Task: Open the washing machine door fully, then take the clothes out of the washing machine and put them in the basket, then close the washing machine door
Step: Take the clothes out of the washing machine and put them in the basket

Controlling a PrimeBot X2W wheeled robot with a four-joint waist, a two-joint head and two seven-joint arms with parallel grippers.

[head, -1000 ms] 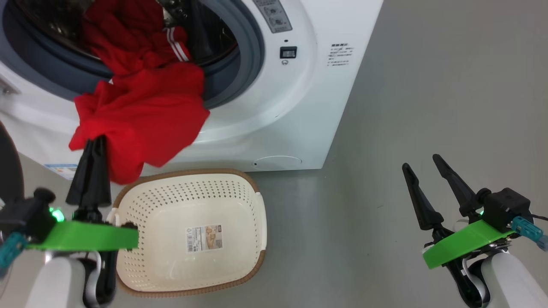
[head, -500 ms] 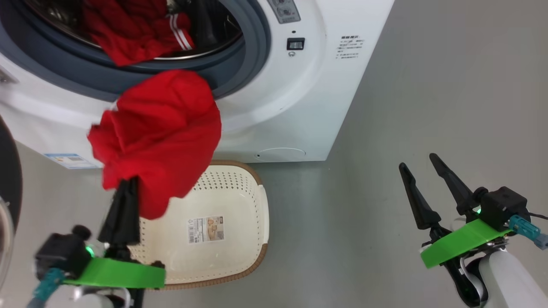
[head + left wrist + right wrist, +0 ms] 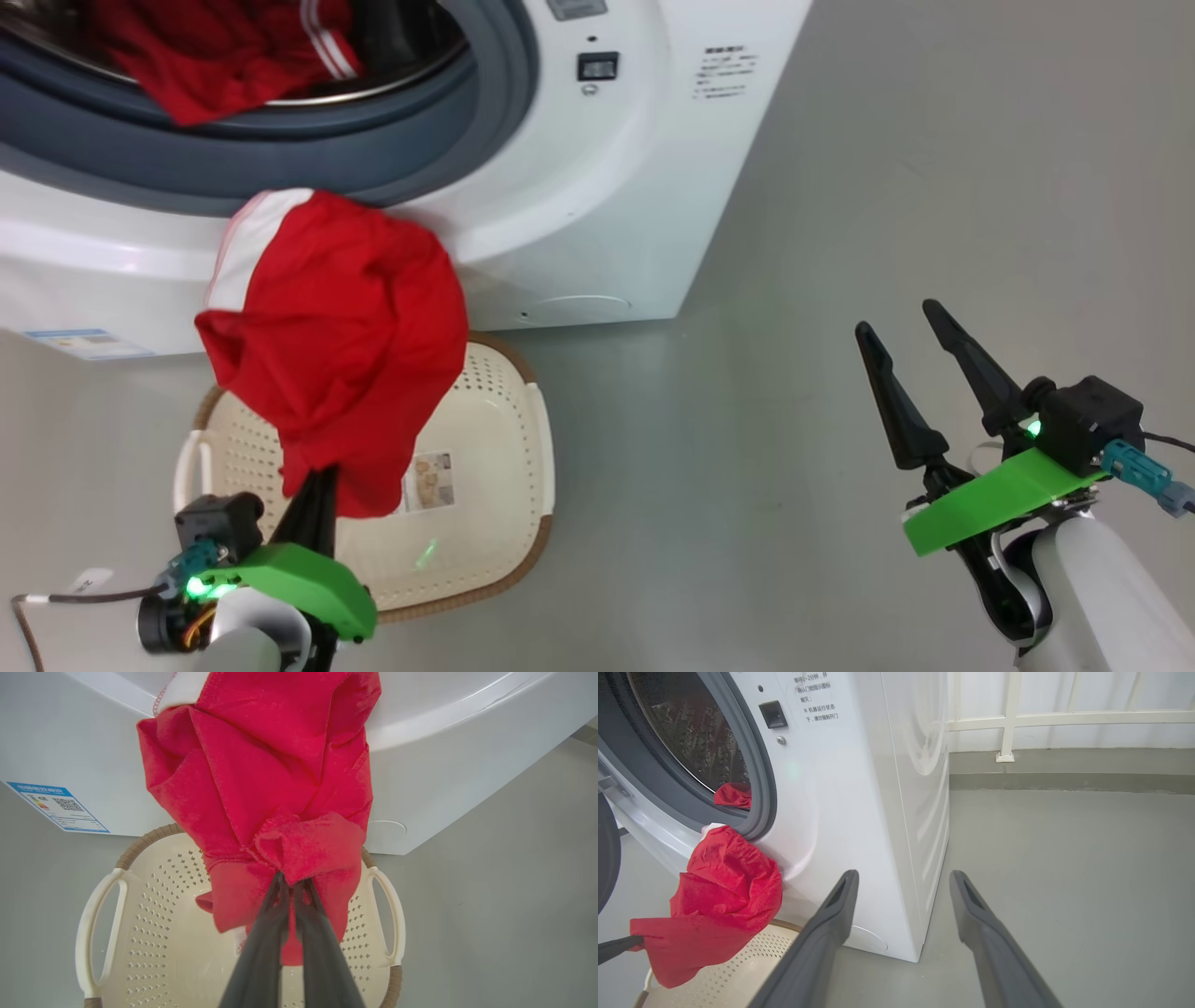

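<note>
Red garment [image 3: 345, 327] now carried out of washing machine [image 3: 607, 187] drum, above basket [image 3: 532, 555], pinched in clamped left gripper [image 3: 289, 884]. Right gripper [image 3: 894, 315] held spread wide, empty. Release best made low, inside rim.

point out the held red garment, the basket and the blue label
red garment [image 3: 345, 317], head view, middle of the hanging cloth
basket [image 3: 485, 504], head view, bare inner wall
blue label [image 3: 58, 807], left wrist view, its centre

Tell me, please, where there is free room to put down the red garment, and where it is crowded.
Free: inside the basket, below the held garment in the shut left gripper; also the grey floor between basket, washing machine and open right gripper. Crowded: the drum mouth, where another red garment lies.
</note>
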